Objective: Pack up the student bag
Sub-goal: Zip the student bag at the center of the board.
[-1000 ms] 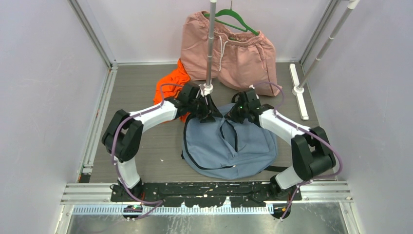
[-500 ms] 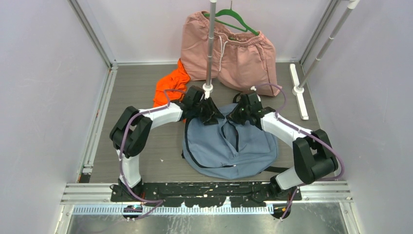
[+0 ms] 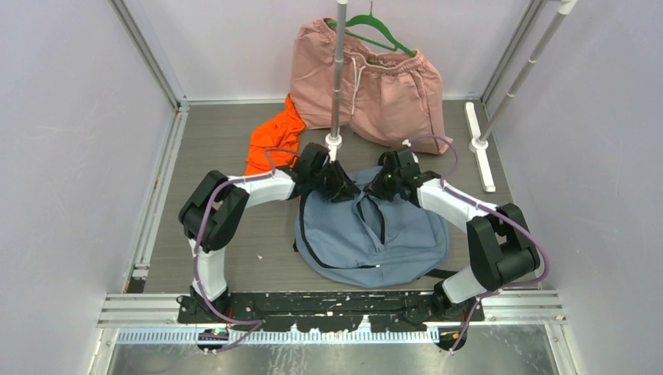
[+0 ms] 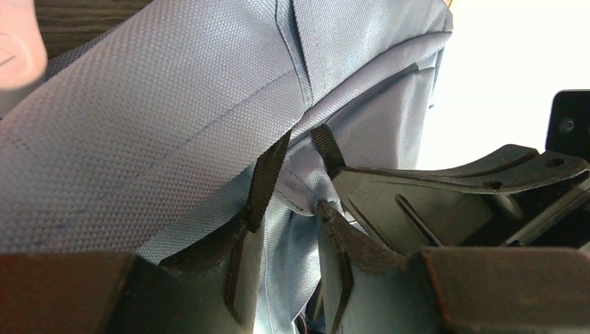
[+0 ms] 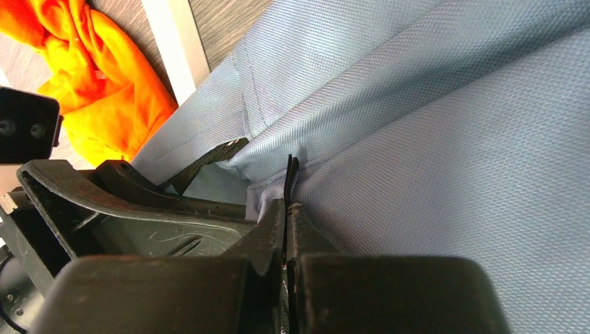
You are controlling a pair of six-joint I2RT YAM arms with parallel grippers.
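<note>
The student bag [image 3: 367, 234], grey-blue with black zippers, lies flat on the floor between my two arms. Both grippers meet at its far top edge. My left gripper [image 3: 342, 190] is open. In the left wrist view its jaws [image 4: 286, 216] stand a little apart, with a fold of the bag's fabric [image 4: 153, 118] and a black strap loop [image 4: 268, 174] between them. My right gripper [image 3: 378, 186] is shut. The right wrist view shows it [image 5: 286, 205] pinching a thin black strap edge of the bag [image 5: 431, 139].
An orange garment [image 3: 274, 141] lies left of the bag's top. Pink shorts [image 3: 367, 78] hang on a green hanger [image 3: 375, 35] at the back. A metal pole [image 3: 337, 70] stands just behind the grippers. A second stand [image 3: 478, 144] is at the right wall.
Both grippers have dropped slightly toward the bag's top edge. The left arm's elbow has swung to the right, and the left jaws have narrowed around the fabric fold.
</note>
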